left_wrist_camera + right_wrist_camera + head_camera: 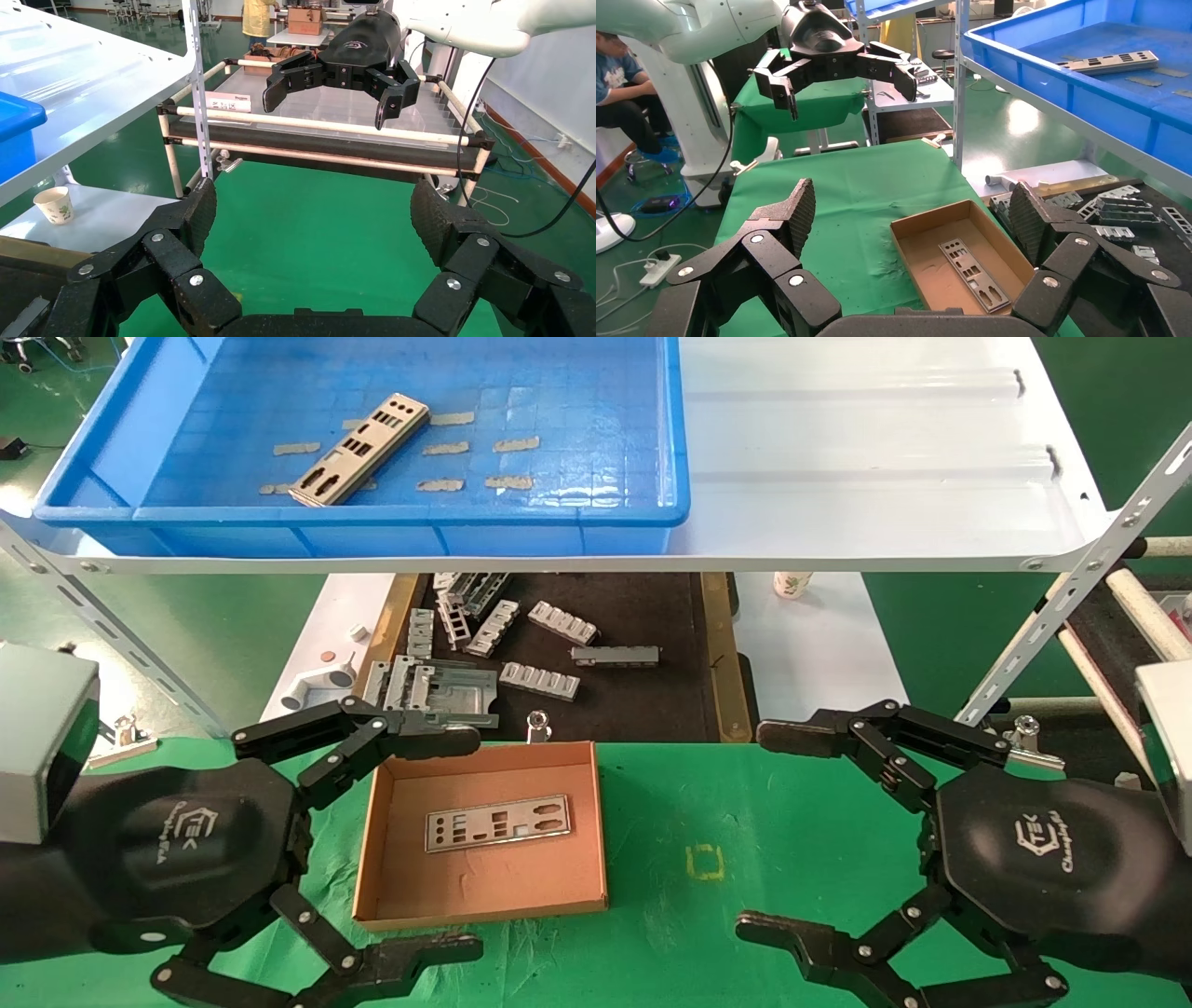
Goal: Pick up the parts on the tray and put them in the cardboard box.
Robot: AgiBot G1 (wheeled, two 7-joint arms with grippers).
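A green cloth is covering the bench (pixel 773 859), and a yellow square outline (pixel 705 862) is showing on it to the right of the cardboard box (pixel 391 896). One silver part (pixel 497 823) is lying flat on the box floor, its punched holes facing up. Above and behind, a white metal shelf (pixel 866 458) on slotted uprights is carrying the blue tray (pixel 596 528), where a second part (pixel 360 449) is resting at a slant among tan tape patches. Under the shelf, chunky grey brackets (pixel 540 680) are lying scattered on a black mat (pixel 643 700), with a paper cup (pixel 792 584) standing on the white surface just beside it. The left claw (pixel 419 845) is hanging wide open at the box's left side, gripping nothing; the right claw (pixel 778 831) is hanging wide open over bare green cloth well to the right, also gripping nothing. The floor around is green, and the right wrist view is showing a seated person (pixel 624 105) off to one side.
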